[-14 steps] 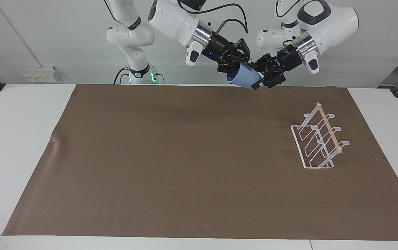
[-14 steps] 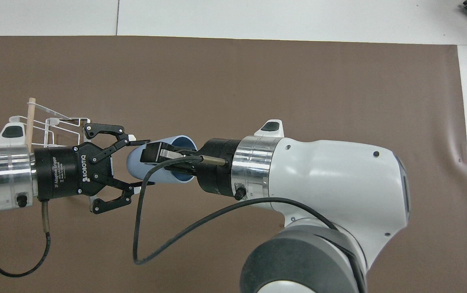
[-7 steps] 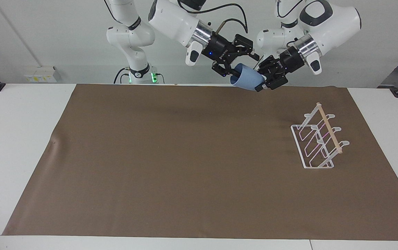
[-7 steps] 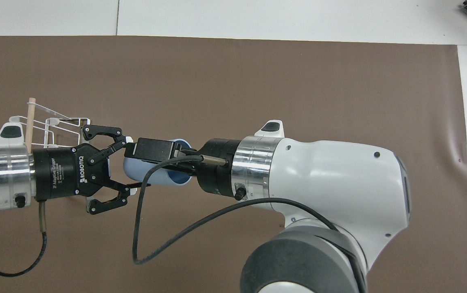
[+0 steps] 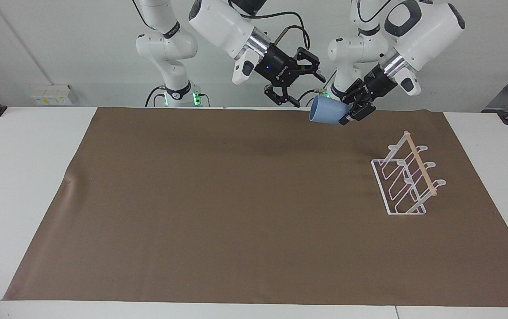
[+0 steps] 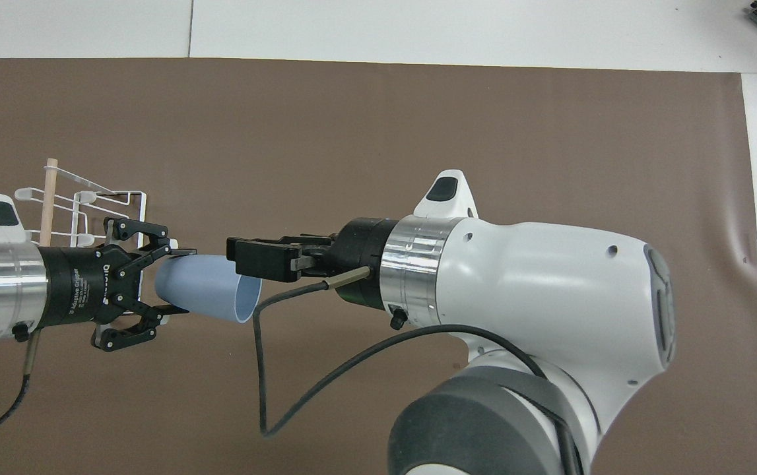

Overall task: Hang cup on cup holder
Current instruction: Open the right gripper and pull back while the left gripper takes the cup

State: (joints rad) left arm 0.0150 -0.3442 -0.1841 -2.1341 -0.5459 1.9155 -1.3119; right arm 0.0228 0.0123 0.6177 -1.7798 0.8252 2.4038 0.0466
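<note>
The light-blue cup (image 5: 327,110) hangs in the air on its side, with its open mouth toward the right arm's end. My left gripper (image 5: 347,111) is shut on its base, over the mat beside the cup holder; in the overhead view, the left gripper (image 6: 179,280) grips the cup (image 6: 206,297). My right gripper (image 5: 310,93) is open and empty, just clear of the cup's mouth, and it also shows in the overhead view (image 6: 239,257). The white wire cup holder (image 5: 406,179) with its wooden rod stands empty on the mat toward the left arm's end, and shows in the overhead view (image 6: 78,204).
A brown mat (image 5: 191,199) covers most of the white table (image 5: 14,177). Nothing else stands on it. The right arm's big white body (image 6: 536,316) hides the near middle of the mat in the overhead view.
The right gripper has opened, let go of the cup and drawn back. The left gripper has closed on the cup's base and carried it toward the cup holder's end.
</note>
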